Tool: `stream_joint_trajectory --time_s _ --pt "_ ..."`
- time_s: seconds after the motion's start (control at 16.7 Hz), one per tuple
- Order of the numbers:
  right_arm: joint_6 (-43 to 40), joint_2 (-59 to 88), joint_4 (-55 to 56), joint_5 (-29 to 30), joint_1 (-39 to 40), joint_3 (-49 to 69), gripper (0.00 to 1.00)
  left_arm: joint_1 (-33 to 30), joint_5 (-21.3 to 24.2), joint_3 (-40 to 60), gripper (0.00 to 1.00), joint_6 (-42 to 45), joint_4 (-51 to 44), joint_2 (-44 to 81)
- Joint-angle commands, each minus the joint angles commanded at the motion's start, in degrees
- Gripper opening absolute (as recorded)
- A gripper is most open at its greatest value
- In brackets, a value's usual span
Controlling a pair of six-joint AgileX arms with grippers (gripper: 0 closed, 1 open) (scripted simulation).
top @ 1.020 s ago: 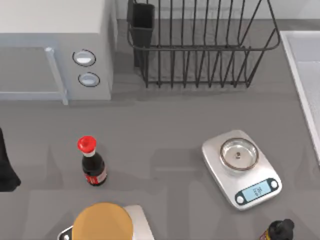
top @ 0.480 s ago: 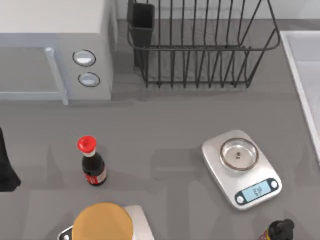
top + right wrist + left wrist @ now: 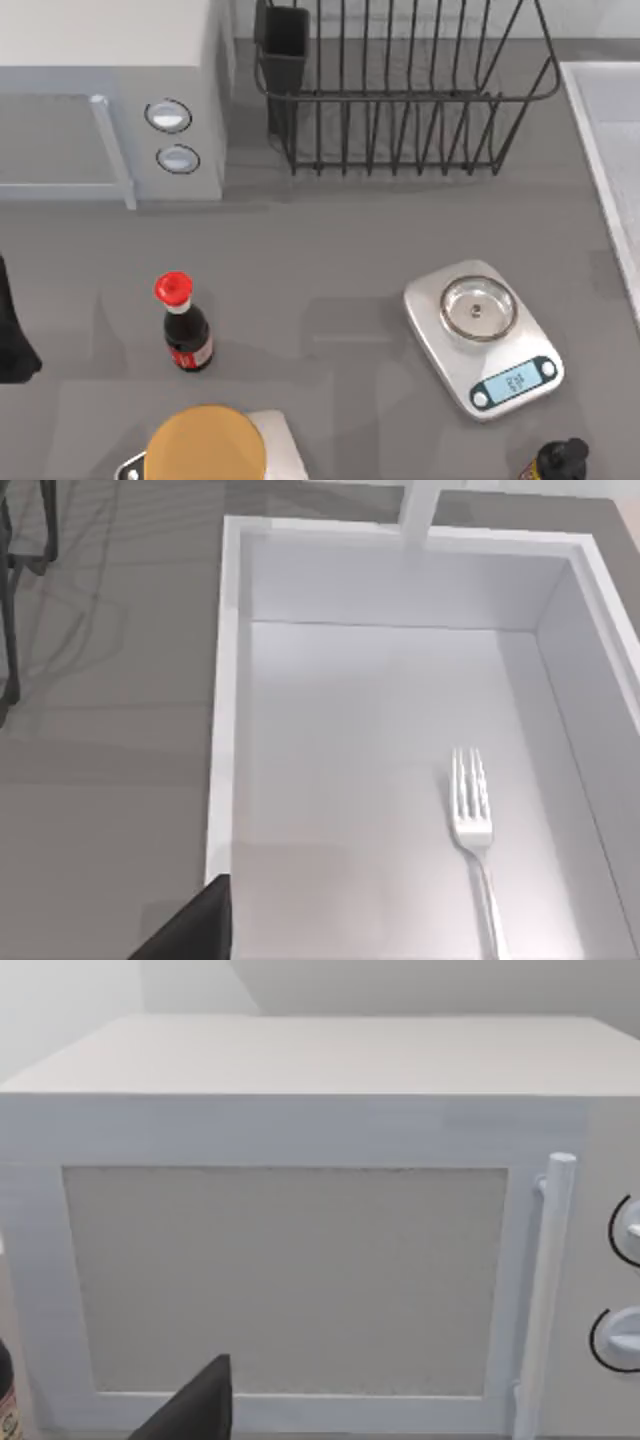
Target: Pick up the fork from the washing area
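The fork [image 3: 472,810] lies flat on the floor of the washing area, a pale rectangular sink [image 3: 225,680], with its tines pointing toward the far wall. In the right wrist view I look down on it from above, and a dark part of my right gripper [image 3: 195,925] shows over the sink's near rim, apart from the fork. The sink's raised rim [image 3: 590,140] runs along the top view's right edge. My left arm [image 3: 12,330] is parked at the table's left edge, and a dark part of its gripper [image 3: 195,1405] faces the microwave door.
A white microwave [image 3: 100,90] stands at the back left and a black wire dish rack [image 3: 400,90] at the back centre. A kitchen scale [image 3: 482,335] sits right of centre, a red-capped bottle [image 3: 184,330] to its left, a round bun [image 3: 205,445] and a dark bottle [image 3: 555,462] at the front.
Faint shadows on the table beside the sink have shifted a little. No object on the table has moved, and the left arm stays where it was.
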Motion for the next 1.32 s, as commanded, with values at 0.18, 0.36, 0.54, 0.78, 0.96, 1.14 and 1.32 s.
stream_joint_trajectory --time_s 0.18,0.36,0.54,0.78,0.96,1.14,1.32 --pt "-2.56 19.97 -10.01 0.04 -2.73 16.67 1.00 0.00 0.00 0.00 1.00 0.00 0.00 0.00" --pt "-5.10 40.23 -19.97 0.08 -5.45 33.51 1.00 0.00 0.00 0.00 1.00 0.00 0.00 0.00" --pt "-7.45 58.97 -29.17 0.12 -7.96 49.16 1.00 0.00 0.00 0.00 1.00 0.00 0.00 0.00" --pt "-9.96 78.75 -39.01 0.16 -10.64 65.75 1.00 0.00 0.00 0.00 1.00 0.00 0.00 0.00" --pt "-11.19 87.90 -43.81 0.17 -11.95 73.62 1.00 0.00 0.00 0.00 1.00 0.00 0.00 0.00" --pt "-11.71 91.61 -45.86 0.18 -12.51 76.79 1.00 0.00 0.00 0.00 1.00 0.00 0.00 0.00" --pt "-11.71 91.61 -45.86 0.18 -12.51 76.79 1.00 0.00 0.00 0.00 1.00 0.00 0.00 0.00"
